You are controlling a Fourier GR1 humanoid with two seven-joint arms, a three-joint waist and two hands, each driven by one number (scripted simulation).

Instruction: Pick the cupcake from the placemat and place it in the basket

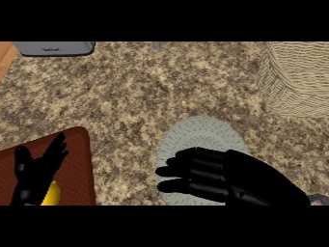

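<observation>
- Granite counter [124, 91] lies bare from the placemat [202, 132] toward the wicker basket [306, 79] at two o'clock.
- At nine o'clock: a red-brown tray [78, 164] (banana [51, 193] on it).

Cupcake not visible; right hand [210, 176] covers the lower middle of the pale placemat [195, 132], fingers extended. Wicker basket [306, 79] cut off by right edge, upper right. Grey appliance [53, 48] at upper left cut by top band. Yellow object [50, 194] lower left, mostly hidden behind left hand [35, 176], kind unclear. Small grey stub [157, 47] top centre, unidentifiable.
</observation>
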